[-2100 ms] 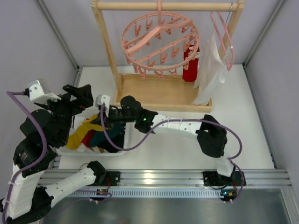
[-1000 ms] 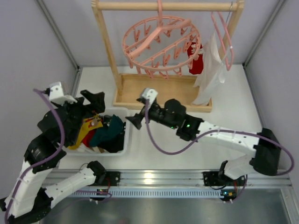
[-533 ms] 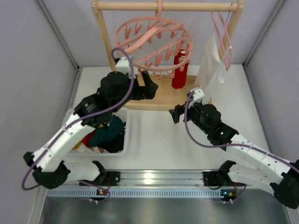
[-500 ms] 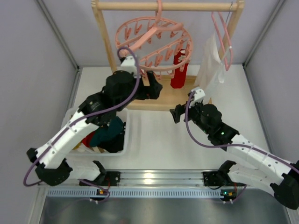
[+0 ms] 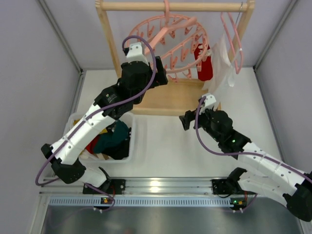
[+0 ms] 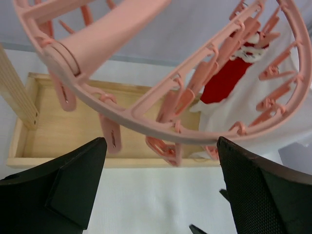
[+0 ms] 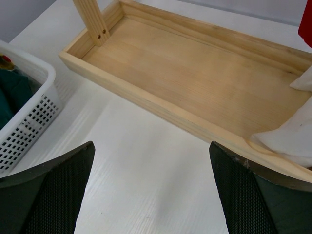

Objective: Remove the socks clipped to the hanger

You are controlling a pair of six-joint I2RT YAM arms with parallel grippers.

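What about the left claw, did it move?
Yes. The left gripper moved from the white basket toward the round pink hanger, beside the wooden rack's left post.

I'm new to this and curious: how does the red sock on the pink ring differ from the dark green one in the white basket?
The red sock hangs clipped to the round hanger; the green sock lies loose in the basket. The red sock dangles lengthwise; the green sock is crumpled among others. Both are limp fabric.
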